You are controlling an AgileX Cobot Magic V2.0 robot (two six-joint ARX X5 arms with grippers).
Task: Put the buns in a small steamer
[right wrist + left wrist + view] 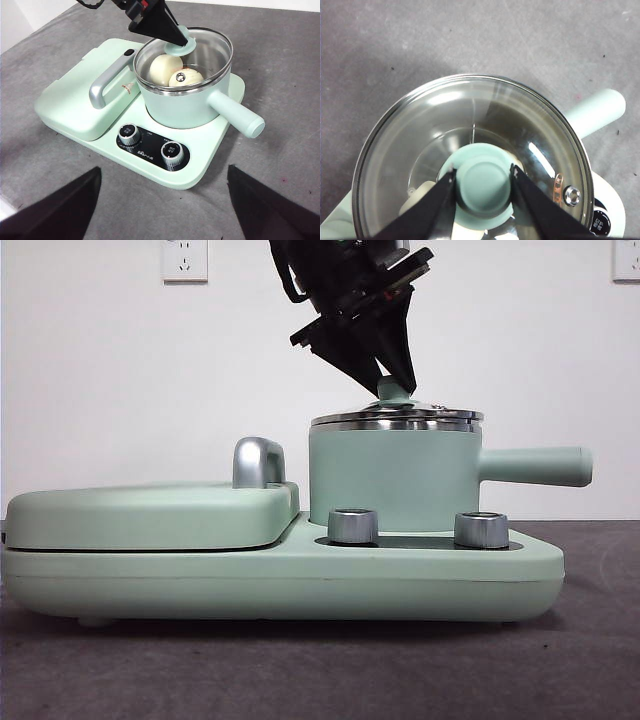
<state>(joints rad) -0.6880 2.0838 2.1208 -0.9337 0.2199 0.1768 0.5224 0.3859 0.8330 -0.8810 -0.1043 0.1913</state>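
Note:
The small steamer (390, 475) is a mint-green pot with a straight side handle (535, 466), standing on the right half of a mint cooker base (280, 575). Its steel-rimmed glass lid (410, 130) lies on the pot's rim. My left gripper (483, 172) comes down from above and is shut on the lid's green knob (482, 182); the front view shows the left gripper (395, 385) right over the pot. Through the glass the right wrist view shows two cream buns (165, 69) inside the pot, side by side. My right gripper (162, 200) hangs open over the table in front of the cooker, holding nothing.
A flat lidded griddle (150, 515) with a chrome handle (258, 462) fills the left half of the base. Two metal dials (352, 525) sit on the front panel. The grey mat (280, 60) surrounds the cooker, and a white wall with sockets (185, 258) stands behind.

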